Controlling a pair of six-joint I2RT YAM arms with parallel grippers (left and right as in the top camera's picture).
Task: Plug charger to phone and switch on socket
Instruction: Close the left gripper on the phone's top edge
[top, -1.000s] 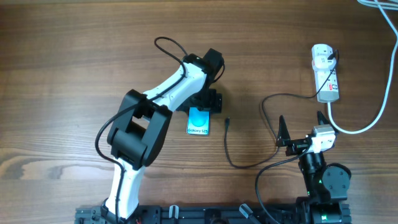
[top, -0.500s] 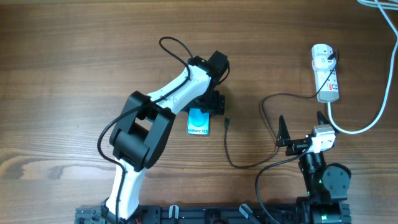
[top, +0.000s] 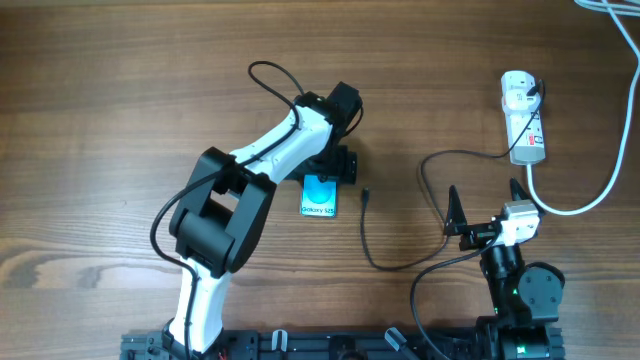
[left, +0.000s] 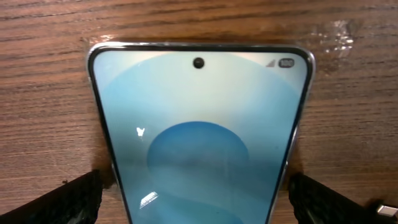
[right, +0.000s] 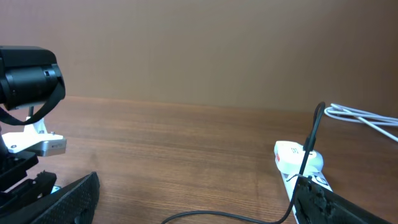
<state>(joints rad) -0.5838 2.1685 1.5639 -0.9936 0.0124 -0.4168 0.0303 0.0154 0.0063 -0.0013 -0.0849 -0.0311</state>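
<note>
- Overhead view, starting at the left: the left arm stretches across the bench (top: 90, 110), and the left fingers (top: 345, 166) sit over the top end of the phone (top: 320, 197). The phone lies flat and screen-up in the middle of the bench.
- The left wrist view shows those fingers spread wide, one on each side of the phone, gripping nothing. Whether they touch its edges, I cannot tell.
- Just right of the phone, the connector tip (top: 366, 196) lies loose on the wood, near the phone but apart from it and not plugged in.
- From there the charger (top: 362, 232) loops down and round to the right, then climbs toward the socket.
- The right fingers (top: 452, 212) are raised beside that loop, splayed open and empty.
- At the far right, the socket (top: 524, 120) lies well apart from the phone, with its thick white cord (top: 590, 205) trailing off.
- My read is that this is the opening step, with the phone being bracketed so it can be steadied.
- Next, the left fingers likely need to close on the phone's sides while the right arm comes across for the connector tip.
- That tip has to line up squarely with the phone's lower edge. The socket switch comes last.
</note>
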